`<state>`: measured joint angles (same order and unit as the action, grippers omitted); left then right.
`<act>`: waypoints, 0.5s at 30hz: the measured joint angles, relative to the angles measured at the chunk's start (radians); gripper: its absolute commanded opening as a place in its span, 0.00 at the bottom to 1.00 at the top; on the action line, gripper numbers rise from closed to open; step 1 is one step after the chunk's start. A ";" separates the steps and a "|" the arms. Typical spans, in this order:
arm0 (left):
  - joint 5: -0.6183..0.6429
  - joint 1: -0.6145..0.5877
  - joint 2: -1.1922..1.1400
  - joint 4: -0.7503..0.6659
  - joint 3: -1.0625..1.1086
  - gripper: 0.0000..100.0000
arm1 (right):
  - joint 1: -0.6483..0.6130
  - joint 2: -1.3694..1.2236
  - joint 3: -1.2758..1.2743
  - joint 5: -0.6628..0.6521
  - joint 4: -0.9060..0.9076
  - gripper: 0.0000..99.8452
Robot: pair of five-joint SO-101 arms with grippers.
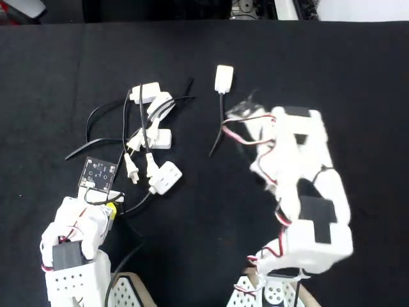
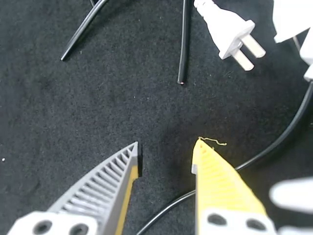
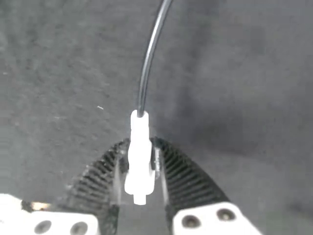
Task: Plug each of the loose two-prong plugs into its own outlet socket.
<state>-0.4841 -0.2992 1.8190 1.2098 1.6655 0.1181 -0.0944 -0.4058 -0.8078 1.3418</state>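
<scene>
While two white robot arms stand side by side at the near edge of a black table point(image 1: 345, 70), the left arm point(image 1: 73, 246) sits low and folded. The right arm point(image 1: 300, 192) is extended over the middle of the cloth.

The right gripper point(image 3: 141, 145) is clamped narrowly on one white plug point(image 3: 139, 161). The plug is held edge-on between two black ribbed fingers point(image 3: 186, 181). A single black cord point(image 3: 149, 63) leaves the plug's far end and runs away over the table.

The left gripper point(image 2: 167, 146) stands wide apart, with one grey finger point(image 2: 110, 183) and one yellow finger point(image 2: 217, 183). Only bare cloth lies between their tips. Beyond its tips lies one loose two-prong plug point(image 2: 222, 32), white and flat on the table, both prongs showing. Near it, two black cord ends point(image 2: 182, 78) stop bare on the cloth. A third cord point(image 2: 281, 134) curves past the yellow finger.

From above, a tangle point(image 1: 150, 128) of white pieces and black cords lies just ahead of the left arm. In it I count four white blocks that look like outlet sockets point(image 1: 167, 177). Two slim plugs point(image 1: 131, 166) lie side by side close to the nearest block. A fifth white block point(image 1: 223, 78) lies well apart from the tangle, farther back, with its own black cord trailing toward the near edge. Whether any plug in the tangle is seated in a socket cannot be told.
</scene>
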 measured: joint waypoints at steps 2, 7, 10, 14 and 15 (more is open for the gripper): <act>0.000 0.000 0.000 0.000 0.000 0.19 | 0.037 0.066 0.000 -0.005 0.005 0.01; 0.000 0.000 0.000 0.000 0.000 0.19 | 0.058 0.288 -0.080 0.051 -0.008 0.01; 0.000 0.000 0.000 0.000 0.000 0.19 | 0.054 0.476 -0.176 0.123 -0.063 0.01; 0.000 0.000 0.000 0.000 0.000 0.19 | -0.026 0.786 -0.359 0.180 -0.144 0.01; 0.000 0.000 0.000 0.000 0.000 0.19 | -0.049 0.868 -0.414 0.192 -0.170 0.01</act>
<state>-0.4841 -0.2992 1.8190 1.2098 1.6655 0.0690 0.7741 -0.8201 -0.6160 1.1715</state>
